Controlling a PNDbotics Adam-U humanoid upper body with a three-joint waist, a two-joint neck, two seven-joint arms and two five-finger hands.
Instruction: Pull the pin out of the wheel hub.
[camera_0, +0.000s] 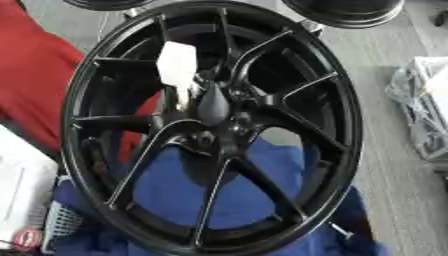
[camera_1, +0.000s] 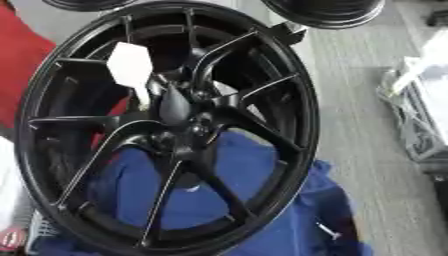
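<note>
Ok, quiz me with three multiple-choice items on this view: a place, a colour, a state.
1. The white tag sits where from the hub?
A up-left
B down-right
C off the wheel

2. The cloth seen through the lower spokes is:
A green
B blue
C yellow

3. The robot hands are:
A gripping the rim
B pinching the tag
C not in view

Answers:
1 A, the tag shows between the upper-left spokes.
2 B, blue fills the lower gaps.
3 C, no hand shows in either view.
</note>
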